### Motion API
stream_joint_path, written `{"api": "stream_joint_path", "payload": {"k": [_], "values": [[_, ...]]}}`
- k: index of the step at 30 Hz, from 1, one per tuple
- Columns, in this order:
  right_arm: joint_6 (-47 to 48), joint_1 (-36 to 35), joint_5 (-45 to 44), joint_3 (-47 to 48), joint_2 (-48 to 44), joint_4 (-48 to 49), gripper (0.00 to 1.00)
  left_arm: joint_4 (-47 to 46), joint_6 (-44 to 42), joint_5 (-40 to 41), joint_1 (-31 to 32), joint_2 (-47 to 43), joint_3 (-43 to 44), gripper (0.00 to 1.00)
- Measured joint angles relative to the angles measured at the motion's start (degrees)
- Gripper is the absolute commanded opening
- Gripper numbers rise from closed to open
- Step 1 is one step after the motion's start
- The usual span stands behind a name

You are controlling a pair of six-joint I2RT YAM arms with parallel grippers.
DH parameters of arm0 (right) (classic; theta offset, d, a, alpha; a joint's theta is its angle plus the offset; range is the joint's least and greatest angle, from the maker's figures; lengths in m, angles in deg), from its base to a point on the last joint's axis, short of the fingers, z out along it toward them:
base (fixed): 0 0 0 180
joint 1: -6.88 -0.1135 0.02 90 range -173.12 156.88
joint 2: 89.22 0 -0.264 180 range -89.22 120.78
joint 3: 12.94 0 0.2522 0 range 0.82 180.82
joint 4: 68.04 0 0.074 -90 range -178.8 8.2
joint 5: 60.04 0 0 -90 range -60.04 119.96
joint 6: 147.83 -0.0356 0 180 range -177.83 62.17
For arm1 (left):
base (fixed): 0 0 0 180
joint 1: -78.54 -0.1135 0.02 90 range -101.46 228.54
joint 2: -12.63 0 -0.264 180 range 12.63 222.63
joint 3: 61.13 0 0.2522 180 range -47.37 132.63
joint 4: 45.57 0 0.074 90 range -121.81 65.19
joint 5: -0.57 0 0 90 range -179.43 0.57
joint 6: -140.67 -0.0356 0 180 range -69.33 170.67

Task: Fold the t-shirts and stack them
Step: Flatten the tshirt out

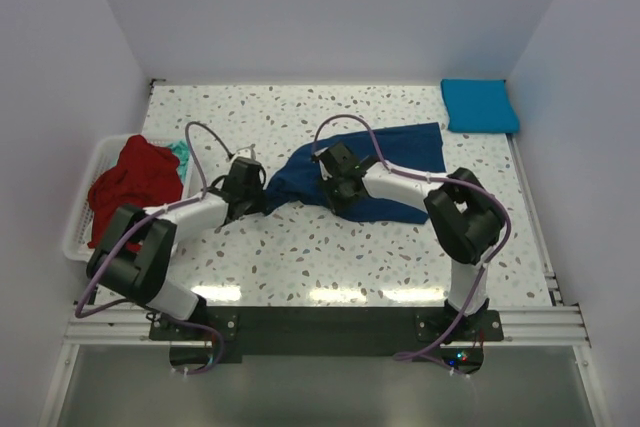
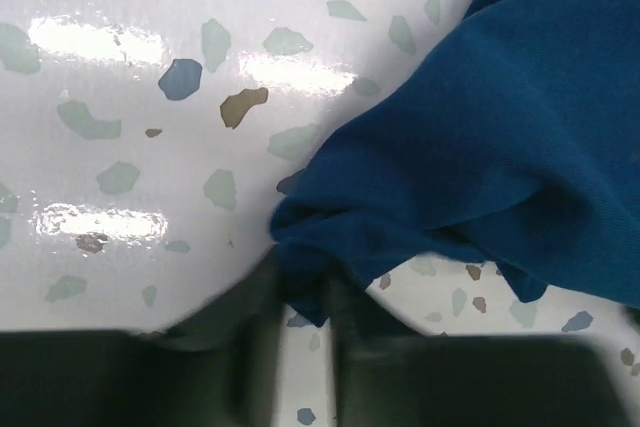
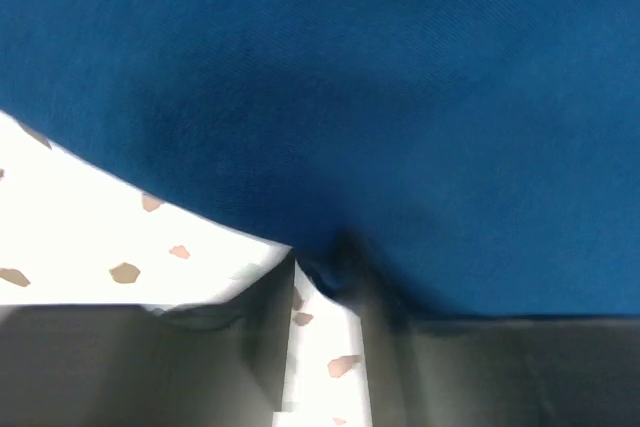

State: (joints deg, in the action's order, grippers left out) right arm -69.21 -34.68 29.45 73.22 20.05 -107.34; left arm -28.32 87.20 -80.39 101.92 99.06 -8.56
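A navy blue t-shirt lies crumpled in the middle of the speckled table. My left gripper is at its left tip and is shut on that corner. In the left wrist view the cloth corner sits between the fingertips of the gripper. My right gripper rests on the shirt's middle. It is shut on a fold of the lower edge of the navy cloth. A folded turquoise-blue t-shirt lies at the back right corner. No cartoon print shows.
A white slatted basket stands on the table at its left edge. It holds a red t-shirt and a bit of teal cloth. Walls close in the table at the back and both sides.
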Motion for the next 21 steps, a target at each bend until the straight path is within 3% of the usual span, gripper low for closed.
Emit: {"api": "stream_joint_path", "payload": {"k": [1, 7, 11, 12, 13, 14, 15, 16, 17, 21], "values": [[-0.15, 0.02, -0.04, 0.0, 0.0, -0.07, 0.01, 0.07, 0.07, 0.07, 0.0, 0.28, 0.24, 0.01], [2.23, 0.24, -3.85, 2.21, -1.38, -5.11, 0.0, 9.11, -7.93, 10.62, 0.0, -1.01, 9.07, 0.0], [4.61, 1.44, -5.07, 4.15, -7.78, -11.28, 0.0, 11.76, -15.43, 21.64, 0.09, -10.86, 11.85, 0.01], [5.18, 1.9, -4.92, 5.01, -10.08, -12.37, 0.02, 11.8, -16.83, 23.1, 0.24, -13.7, 11.85, 0.06], [5.53, 2.16, -4.76, 5.9, -11.82, -13.07, 0.05, 11.74, -18.27, 24.41, 0.5, -17.07, 11.76, 0.19], [5.99, 2.38, -4.61, 7.26, -13.92, -13.81, 0.09, 11.21, -19.76, 25.35, 0.83, -20.33, 11.41, 0.26], [6.43, 2.56, -4.66, 8.59, -15.67, -14.58, 0.22, 10.38, -20.74, 26.21, 0.98, -23.41, 10.6, 0.34], [6.69, 2.67, -4.68, 9.64, -17.18, -15.3, 0.3, 9.31, -21.2, 26.88, 0.96, -26.03, 9.4, 0.49], [7.06, 2.84, -4.79, 10.19, -18.34, -16.04, 0.41, 8.98, -21.77, 27.78, 0.79, -28.28, 8.04, 0.53], [7.37, 3.43, -4.28, 10.32, -18.51, -19.23, 0.5, 10.4, -20.0, 28.92, 0.02, -30.99, 4.68, 0.71]]}}
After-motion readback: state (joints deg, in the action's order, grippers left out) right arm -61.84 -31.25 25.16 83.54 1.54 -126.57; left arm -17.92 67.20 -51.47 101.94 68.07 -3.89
